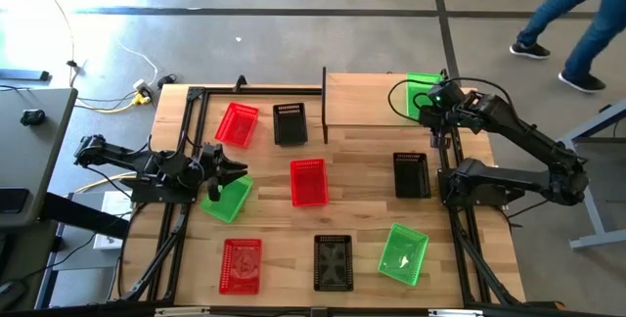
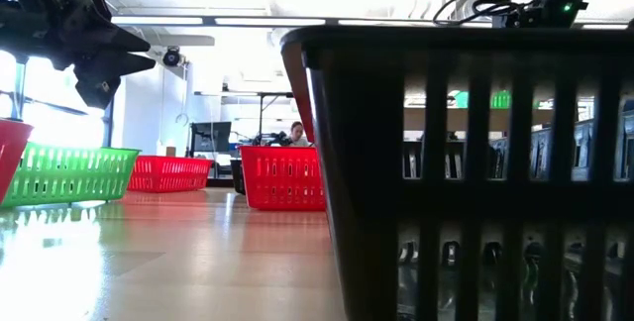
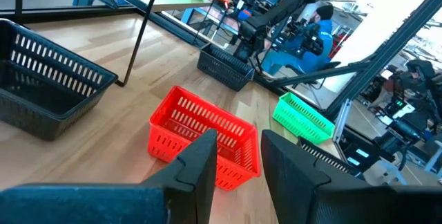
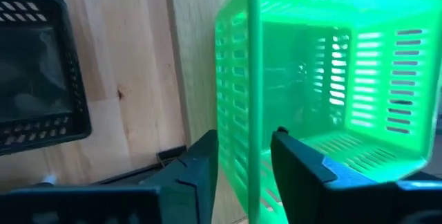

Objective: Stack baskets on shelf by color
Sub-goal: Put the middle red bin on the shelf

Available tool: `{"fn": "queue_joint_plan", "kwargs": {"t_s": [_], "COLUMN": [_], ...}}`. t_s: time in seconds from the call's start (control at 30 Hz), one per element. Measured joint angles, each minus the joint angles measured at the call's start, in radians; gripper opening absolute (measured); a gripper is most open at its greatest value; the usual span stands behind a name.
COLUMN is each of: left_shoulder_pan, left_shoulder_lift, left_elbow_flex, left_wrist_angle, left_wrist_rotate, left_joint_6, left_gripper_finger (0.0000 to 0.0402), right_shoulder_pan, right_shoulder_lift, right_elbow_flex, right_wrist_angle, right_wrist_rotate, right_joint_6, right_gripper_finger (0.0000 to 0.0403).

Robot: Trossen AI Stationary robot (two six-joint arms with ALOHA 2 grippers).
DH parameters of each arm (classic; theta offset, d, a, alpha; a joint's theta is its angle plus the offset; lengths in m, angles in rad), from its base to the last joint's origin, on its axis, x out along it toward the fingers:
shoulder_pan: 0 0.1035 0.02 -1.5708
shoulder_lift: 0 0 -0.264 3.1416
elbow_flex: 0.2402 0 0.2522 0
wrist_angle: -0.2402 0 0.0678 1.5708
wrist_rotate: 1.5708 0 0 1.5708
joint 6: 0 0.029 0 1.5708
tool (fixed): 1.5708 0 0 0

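The shelf [image 1: 372, 100] stands at the table's far right. One green basket [image 1: 421, 87] sits at the shelf's right end, and my right gripper [image 1: 433, 110] [image 4: 245, 165] is opening around its wall. My left gripper [image 1: 231, 168] [image 3: 238, 162] hovers open above a second green basket [image 1: 225, 202] at the table's left, pointing toward the middle red basket [image 1: 308, 182] [image 3: 204, 137]. Standing on the tabletop are two more red baskets [image 1: 237, 123] [image 1: 242, 263], three black ones [image 1: 290, 123] [image 1: 411, 175] [image 1: 333, 261] and a third green one [image 1: 404, 253]. My right gripper has let go of the green basket, its fingers still astride one side wall [image 4: 250, 124] at its rim. One finger [image 4: 297, 162] is inside the basket and one finger [image 4: 197, 165] outside, coming from above and pointing down. Whether the basket's bottom rests on the shelf board, I cannot tell.
The shelf's black posts [image 1: 324, 102] stand at its left end. A black frame [image 1: 186, 160] runs along the table's left and right sides. A black basket [image 2: 466, 162] fills the low view's near right. A person [image 1: 577, 19] walks beyond the far right corner.
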Motion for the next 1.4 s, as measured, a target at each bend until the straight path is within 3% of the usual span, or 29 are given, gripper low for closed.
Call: {"fn": "queue_joint_plan", "kwargs": {"t_s": [0.3,0.67,0.87,1.13,1.4], "left_shoulder_pan": [0.000,0.000,0.000,0.000,0.000], "left_shoulder_lift": [0.000,0.000,0.000,0.000,0.000], "left_elbow_flex": [0.000,0.000,0.000,0.000,0.001], "left_wrist_angle": [0.000,0.000,0.001,0.068,0.302], "left_wrist_rotate": [0.000,0.000,-0.036,-0.111,-0.097], "left_joint_6": [-0.002,-0.024,-0.026,-0.064,0.072], "left_gripper_finger": [0.0104,0.0104,0.0104,0.0104,0.0104], "right_shoulder_pan": [0.019,0.019,0.019,0.039,0.175], "right_shoulder_lift": [-0.008,-0.008,-0.008,-0.008,-0.008], "right_elbow_flex": [0.072,0.198,0.274,0.387,0.433], "right_wrist_angle": [-0.010,-0.147,-0.157,-0.156,-0.088], "right_wrist_rotate": [-0.002,-0.011,-0.135,-0.331,-0.321], "right_joint_6": [0.043,0.143,0.314,0.659,0.888], "right_gripper_finger": [0.0126,0.0126,0.0126,0.0126,0.0126]}}
